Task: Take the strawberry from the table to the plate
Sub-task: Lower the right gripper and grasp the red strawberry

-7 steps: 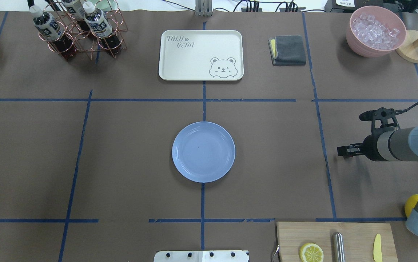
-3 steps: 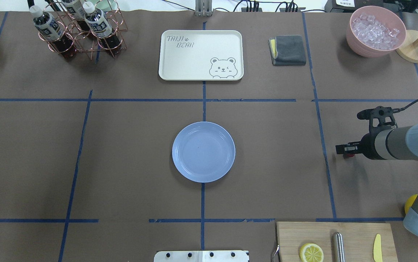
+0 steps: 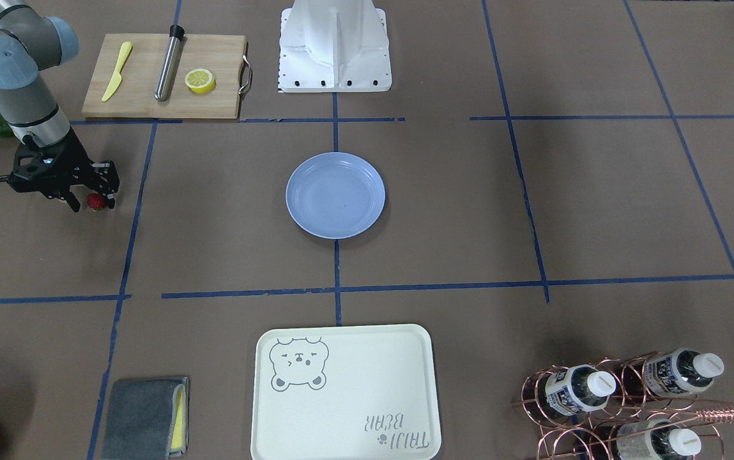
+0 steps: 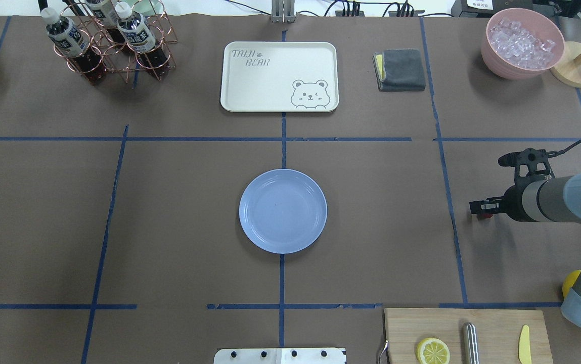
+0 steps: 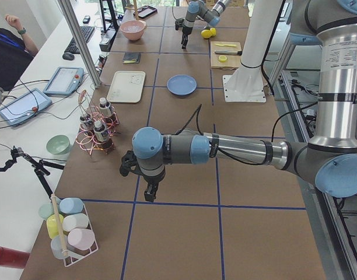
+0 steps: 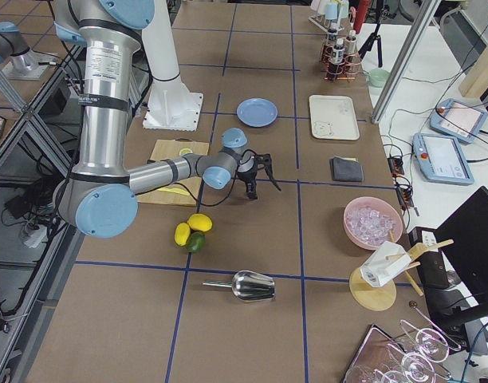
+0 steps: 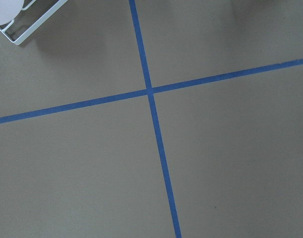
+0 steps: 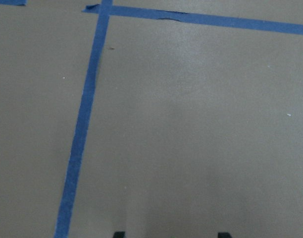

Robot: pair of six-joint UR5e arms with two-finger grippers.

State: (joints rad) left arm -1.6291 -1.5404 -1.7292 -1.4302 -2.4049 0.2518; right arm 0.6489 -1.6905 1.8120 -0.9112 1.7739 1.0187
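Note:
The strawberry (image 3: 95, 202) lies on the brown table (image 4: 179, 212) at the right side, its red just showing under the hand in the overhead view (image 4: 484, 216). My right gripper (image 3: 93, 203) is low over it, open, with a finger on each side of the berry. In the right wrist view only the two fingertips (image 8: 119, 234) show, set wide apart, and the berry is out of frame. The light blue plate (image 4: 282, 211) sits empty at the table's centre, well to the left of the berry. My left gripper (image 5: 149, 191) hangs over bare table far off; I cannot tell its state.
A wooden cutting board (image 4: 467, 333) with a lemon half (image 4: 433, 350), a metal rod and a yellow knife lies near the robot's right. A cream bear tray (image 4: 279, 76), grey cloth (image 4: 400, 69), pink ice bowl (image 4: 522, 43) and bottle rack (image 4: 108, 40) line the far edge.
The right gripper shifted slightly left, then back a little. The strawberry's red still shows at the hand's lower edge.

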